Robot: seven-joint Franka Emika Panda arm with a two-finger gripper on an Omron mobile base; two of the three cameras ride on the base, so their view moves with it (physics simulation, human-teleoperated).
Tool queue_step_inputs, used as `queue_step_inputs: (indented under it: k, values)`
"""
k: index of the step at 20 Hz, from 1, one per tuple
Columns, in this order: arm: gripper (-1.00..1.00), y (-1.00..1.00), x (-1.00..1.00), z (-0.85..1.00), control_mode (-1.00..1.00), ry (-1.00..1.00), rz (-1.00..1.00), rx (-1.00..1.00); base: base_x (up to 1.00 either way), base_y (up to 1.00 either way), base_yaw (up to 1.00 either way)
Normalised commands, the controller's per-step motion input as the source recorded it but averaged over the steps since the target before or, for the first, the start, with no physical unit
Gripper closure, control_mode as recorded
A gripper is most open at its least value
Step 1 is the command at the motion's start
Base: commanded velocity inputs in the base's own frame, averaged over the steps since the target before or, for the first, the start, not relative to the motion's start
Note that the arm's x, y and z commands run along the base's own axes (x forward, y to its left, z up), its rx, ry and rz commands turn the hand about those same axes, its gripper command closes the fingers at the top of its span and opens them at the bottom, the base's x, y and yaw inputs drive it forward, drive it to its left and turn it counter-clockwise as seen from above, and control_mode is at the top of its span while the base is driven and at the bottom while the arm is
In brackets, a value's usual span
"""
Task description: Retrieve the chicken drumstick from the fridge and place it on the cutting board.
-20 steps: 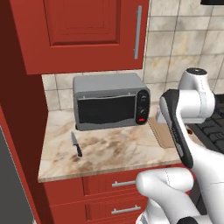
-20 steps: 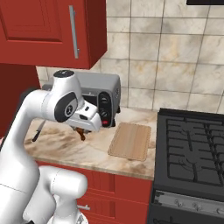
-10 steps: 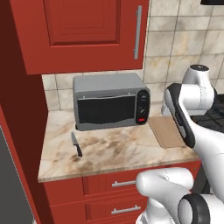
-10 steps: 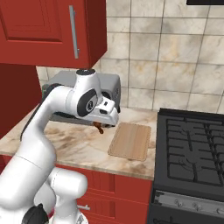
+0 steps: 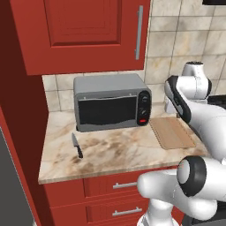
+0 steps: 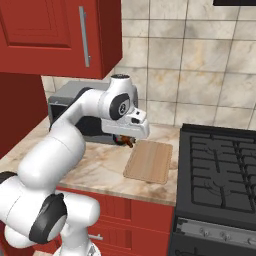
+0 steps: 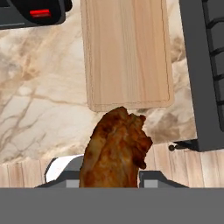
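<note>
My gripper [image 6: 124, 140] is shut on the chicken drumstick [image 6: 128, 143], a small reddish-brown piece hanging under the white hand. It hovers over the counter by the left far corner of the cutting board [image 6: 149, 161], in front of the toaster oven. In the hand view the drumstick [image 7: 116, 151] sits between the fingertips, and the tan cutting board [image 7: 127, 52] lies just beyond it. The same board [image 5: 172, 132] lies right of the toaster oven in the left base view. A dark grey strip [image 5: 6, 185] at the left edge may be the fridge; I cannot tell.
A grey toaster oven [image 5: 111, 107] stands at the back of the beige marbled counter [image 5: 114, 152]. A black-handled knife [image 5: 77, 146] lies in front of it to the left. The black stove [image 6: 220, 165] borders the board's right side. Red cabinets [image 5: 84, 33] hang above.
The arm has swung right with the drumstick in the gripper, from in front of the toaster oven's middle-right part to the cutting board's left edge. Nothing on the counter moved.
</note>
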Motion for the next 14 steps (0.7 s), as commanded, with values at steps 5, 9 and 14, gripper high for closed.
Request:
queue_step_inputs:
  k: [5,9,14]
  values:
    - [1.0,-0.23,0.22,-0.34,-1.0,0.04,0.02,0.0,0.0,0.0,0.0]
    - [1.0,-0.01,0.16,-0.1,-1.0,0.0,0.04,0.0,0.0,0.0,0.0]
    - [1.0,-0.21,0.55,-0.07,-1.0,0.0,0.03,0.03,0.0,0.0,0.0]
